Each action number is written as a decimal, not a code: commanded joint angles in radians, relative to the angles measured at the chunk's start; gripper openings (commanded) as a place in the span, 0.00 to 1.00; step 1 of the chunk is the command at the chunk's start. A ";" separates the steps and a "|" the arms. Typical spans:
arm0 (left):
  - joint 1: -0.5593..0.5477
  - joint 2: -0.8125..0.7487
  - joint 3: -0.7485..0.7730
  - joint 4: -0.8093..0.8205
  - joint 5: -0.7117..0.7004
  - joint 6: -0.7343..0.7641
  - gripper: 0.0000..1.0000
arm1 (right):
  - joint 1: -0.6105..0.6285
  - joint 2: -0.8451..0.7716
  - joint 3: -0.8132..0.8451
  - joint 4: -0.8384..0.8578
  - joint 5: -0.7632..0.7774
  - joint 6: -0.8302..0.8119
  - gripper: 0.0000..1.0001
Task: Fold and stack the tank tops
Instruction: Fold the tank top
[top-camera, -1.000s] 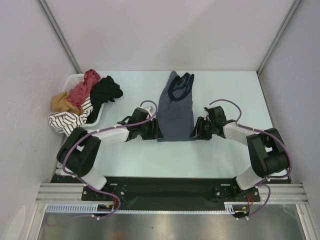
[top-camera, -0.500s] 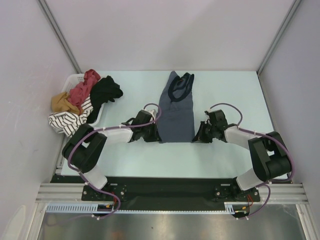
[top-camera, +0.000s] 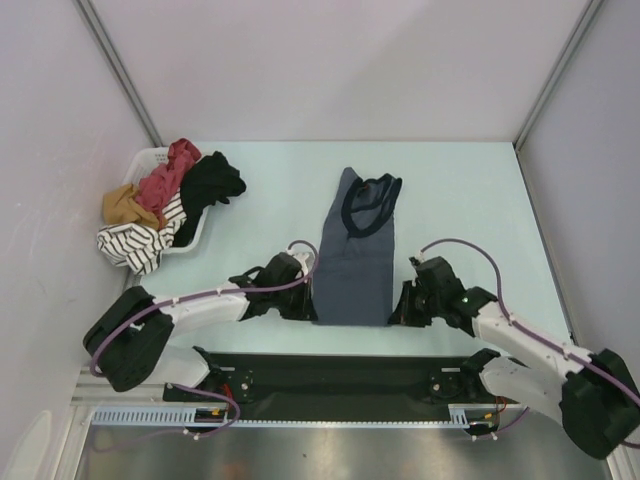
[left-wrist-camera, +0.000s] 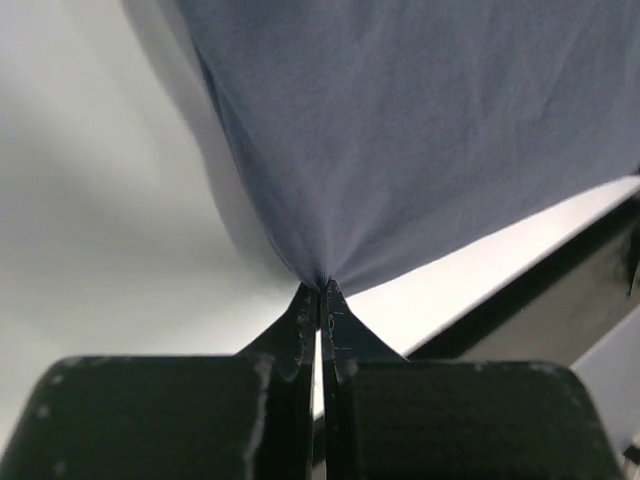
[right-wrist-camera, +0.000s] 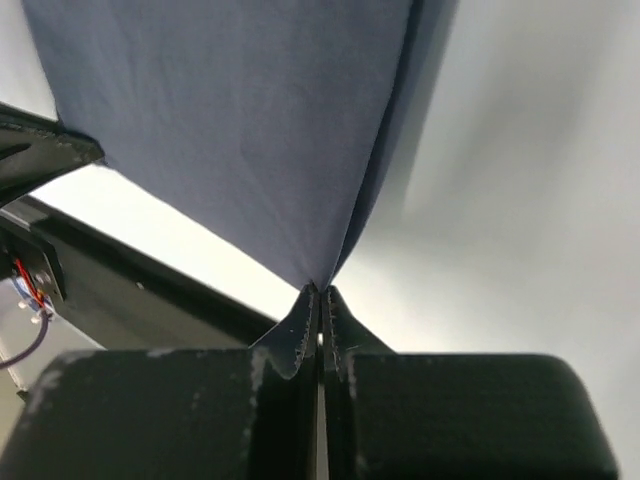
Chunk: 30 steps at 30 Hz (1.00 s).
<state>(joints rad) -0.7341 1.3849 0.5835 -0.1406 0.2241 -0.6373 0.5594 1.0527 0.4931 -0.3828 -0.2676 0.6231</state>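
A slate blue-grey tank top (top-camera: 355, 255) with darker trim lies lengthwise in the middle of the table, folded narrow, straps at the far end. My left gripper (top-camera: 306, 305) is shut on its near left hem corner; the left wrist view shows the blue-grey tank top (left-wrist-camera: 420, 130) fanning out from the left gripper's pinched tips (left-wrist-camera: 321, 290). My right gripper (top-camera: 398, 308) is shut on the near right corner, where the blue-grey tank top (right-wrist-camera: 250, 130) rises from the right gripper's closed tips (right-wrist-camera: 321, 292). A brick red tank top (top-camera: 168, 175) lies bunched on the clothes pile.
A white basket (top-camera: 150, 160) at the far left holds a heap with a black garment (top-camera: 212, 185), a striped one (top-camera: 135, 243) and a mustard one (top-camera: 124, 205). The table's near edge and black mounting rail (top-camera: 330, 375) lie just behind both grippers.
Both grippers shut on the hem corners of the blue-grey tank top and pulled it toward the near edge. The whole garment has slid nearer, and both arms have drawn back.
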 joint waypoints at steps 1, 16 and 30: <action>-0.063 -0.073 -0.048 -0.042 0.001 -0.047 0.00 | 0.043 -0.132 -0.085 -0.155 0.057 0.124 0.00; -0.107 -0.214 -0.025 -0.186 -0.136 -0.064 0.66 | 0.085 -0.231 0.038 -0.308 0.185 0.113 0.51; 0.052 -0.017 0.248 -0.045 -0.180 0.090 0.58 | -0.052 0.236 0.277 -0.061 0.231 -0.077 0.47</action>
<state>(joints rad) -0.6876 1.3193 0.7937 -0.2672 0.0753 -0.5938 0.5285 1.2259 0.7261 -0.5278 -0.0715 0.6060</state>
